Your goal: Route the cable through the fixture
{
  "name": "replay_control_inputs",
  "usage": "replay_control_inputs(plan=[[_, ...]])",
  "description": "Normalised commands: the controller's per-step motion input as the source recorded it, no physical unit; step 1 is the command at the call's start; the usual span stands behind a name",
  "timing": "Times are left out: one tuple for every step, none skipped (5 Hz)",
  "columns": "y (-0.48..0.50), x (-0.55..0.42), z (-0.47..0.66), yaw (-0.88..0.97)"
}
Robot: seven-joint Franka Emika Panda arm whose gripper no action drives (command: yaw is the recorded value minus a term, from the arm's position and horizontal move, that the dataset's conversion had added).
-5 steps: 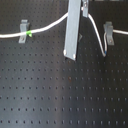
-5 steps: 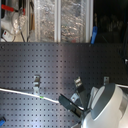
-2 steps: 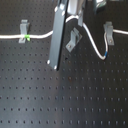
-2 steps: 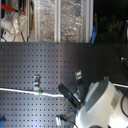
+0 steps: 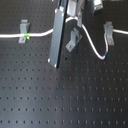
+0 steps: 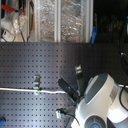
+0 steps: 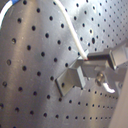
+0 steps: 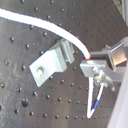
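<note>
The white cable (image 5: 93,45) runs from the first exterior view's left, with its green band (image 5: 27,36) beside the left upright clip (image 5: 23,27). It passes behind the arm, loops down to its blue band (image 5: 106,54) and rises to the right upright clip (image 5: 108,31). The slanted grey fixture (image 5: 73,40) stands just below my gripper (image 5: 76,21). In both wrist views my gripper (image 8: 90,59) is shut on the cable (image 8: 55,29) right beside the fixture's (image 8: 49,66) forked top. I cannot tell whether the cable sits in the fork.
A long dark plate (image 5: 58,40) hangs from the arm in front of the cable, left of the fixture. The black perforated board (image 5: 65,95) stretches toward the front. In the second exterior view the white arm body (image 6: 100,100) fills the lower right, with shelves behind.
The arm has moved toward the first exterior view's left with the cable, bringing the held section next to the slanted fixture. The blue band stayed about where it was.
</note>
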Motion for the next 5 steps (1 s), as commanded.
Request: replay_control_inputs(plan=[[-0.084, -0.500, 0.14, 0.13], [-0.011, -0.007, 0.01, 0.00], [-0.267, -0.188, 0.30, 0.00], [-0.150, -0.095, 0.06, -0.02], [-0.019, -0.194, 0.09, 0.00]])
